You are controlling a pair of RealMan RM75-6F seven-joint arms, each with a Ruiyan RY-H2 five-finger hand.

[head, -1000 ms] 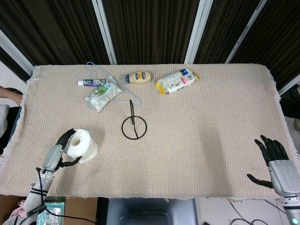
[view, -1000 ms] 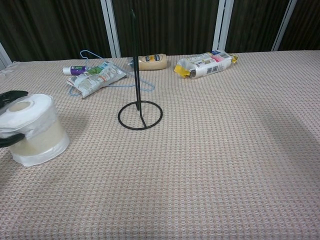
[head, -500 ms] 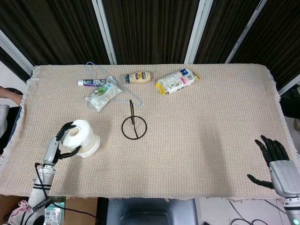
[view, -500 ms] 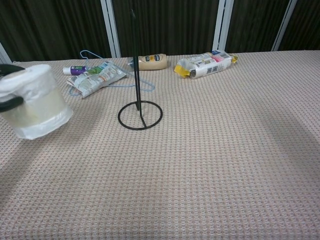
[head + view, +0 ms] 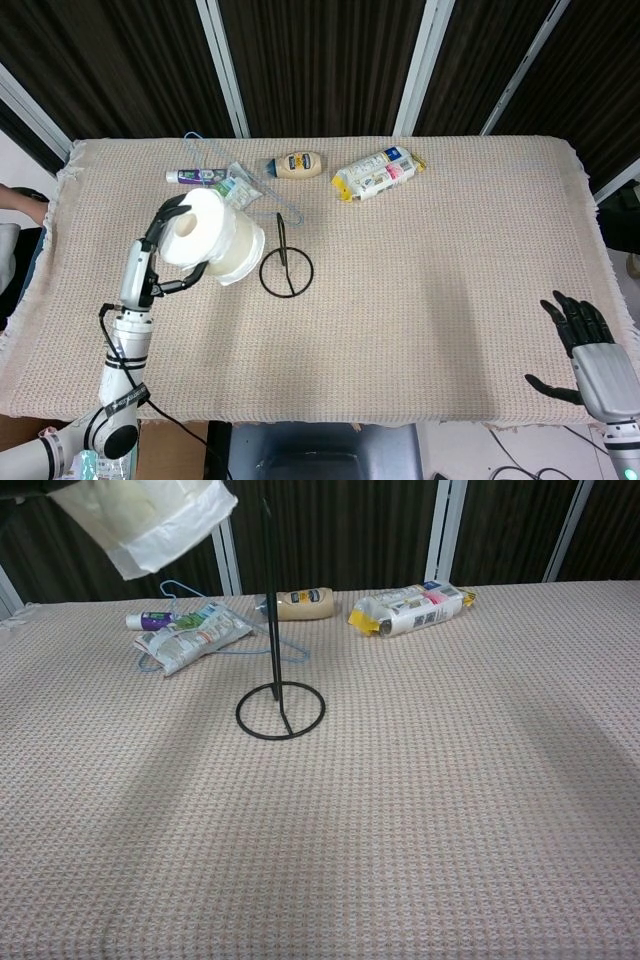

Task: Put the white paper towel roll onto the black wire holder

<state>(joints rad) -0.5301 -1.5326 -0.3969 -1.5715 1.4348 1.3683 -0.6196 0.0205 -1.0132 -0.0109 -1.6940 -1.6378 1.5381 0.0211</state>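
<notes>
Change: we see that the white paper towel roll [image 5: 213, 243], which half a second ago hung low near the counter's left front edge, has been carried up and inward toward the holder.
Left hand: the left hand [image 5: 160, 251] grips the roll from its left side, fingers curled over the top rim and the thumb under the lower edge.
Roll: tilted, its hollow core facing up and to the left in the head view; in the chest view we see only its lower part [image 5: 150, 515] at the top left corner, well clear of the cloth.
Holder: the black wire holder with a ring base and upright rod [image 5: 285, 265] stands on the counter just right of the raised roll; the roll is not yet over the rod [image 5: 269, 590].
Right hand: the right hand [image 5: 588, 345] hovers near the counter's right front corner, fingers spread and holding nothing.
Counter: a beige woven cloth covers the counter [image 5: 450, 260].
Back row: we note a squat mayonnaise bottle [image 5: 297, 164], a white printed snack packet [image 5: 377, 173], a small white-capped purple tube [image 5: 193, 175] and a light blue wire hanger [image 5: 190, 592].
</notes>
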